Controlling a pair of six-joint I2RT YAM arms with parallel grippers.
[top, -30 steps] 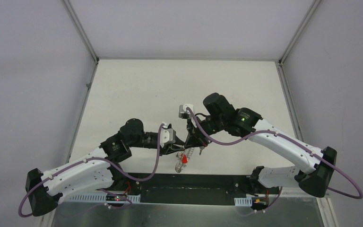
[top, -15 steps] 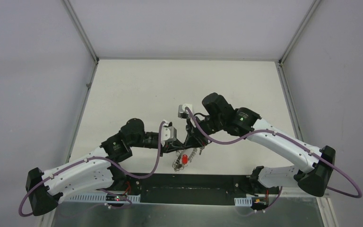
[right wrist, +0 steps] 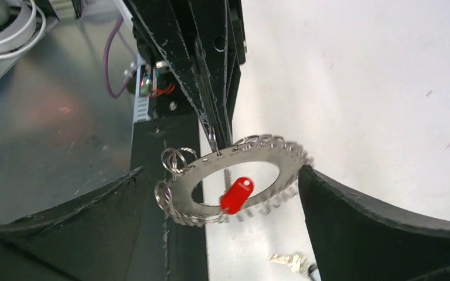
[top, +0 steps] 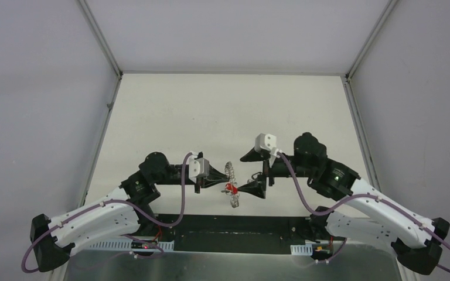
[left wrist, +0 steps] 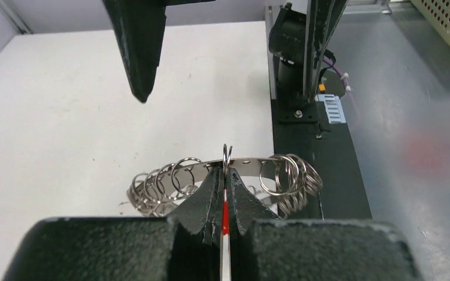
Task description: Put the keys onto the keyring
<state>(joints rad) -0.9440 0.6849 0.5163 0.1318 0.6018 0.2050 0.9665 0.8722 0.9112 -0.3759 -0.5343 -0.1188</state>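
One silvery keyring (right wrist: 252, 153), fringed with wire loops, is hanging by the worktop's (top: 211, 111) near edge, left gripper (left wrist: 225, 172) clamping it; right gripper (top: 251, 172) gaping.

One keyring (right wrist: 252, 153), one red-headed key (right wrist: 236, 195), seemingly one silver key (right wrist: 287, 260), two tools: left tool (top: 224, 177), right tool (top: 246, 172).

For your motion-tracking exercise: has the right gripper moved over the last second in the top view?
Yes: the right gripper shifted right, toward the table's right edge, away from the keyring.
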